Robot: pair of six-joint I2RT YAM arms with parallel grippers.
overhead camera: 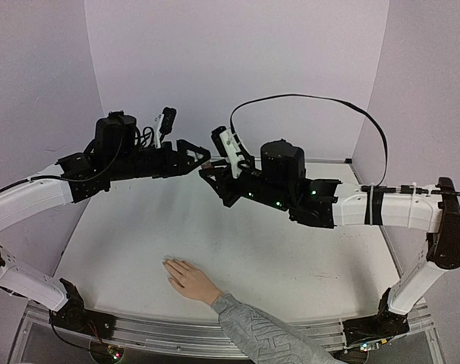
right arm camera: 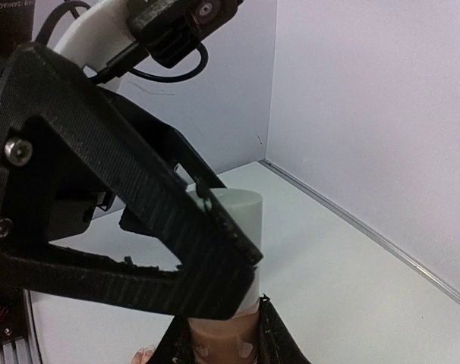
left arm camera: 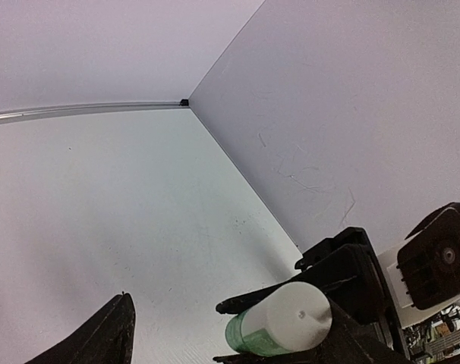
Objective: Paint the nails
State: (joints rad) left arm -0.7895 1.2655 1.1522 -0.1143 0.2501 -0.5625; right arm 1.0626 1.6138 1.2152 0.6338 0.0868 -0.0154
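A light-skinned hand point(overhead camera: 186, 279) with a grey patterned sleeve point(overhead camera: 253, 330) lies palm down on the white table near the front; its nails point(overhead camera: 168, 263) are tiny and pale, and one shows in the right wrist view point(right arm camera: 144, 353). Both grippers meet in mid-air above the table's middle. My right gripper point(overhead camera: 209, 177) point(right arm camera: 218, 343) is shut on the body of a small bottle with a white cap point(right arm camera: 244, 216) point(left arm camera: 294, 317). My left gripper point(overhead camera: 203, 161) point(left arm camera: 218, 340) is open, its jaws standing either side of the cap, one finger point(left arm camera: 108, 335) well clear of it.
The white table point(overhead camera: 306, 258) is walled by pale panels at the back and on both sides point(overhead camera: 237, 68). A black cable point(overhead camera: 321, 98) loops above the right arm. The left wrist view shows the far table corner point(left arm camera: 184, 102).
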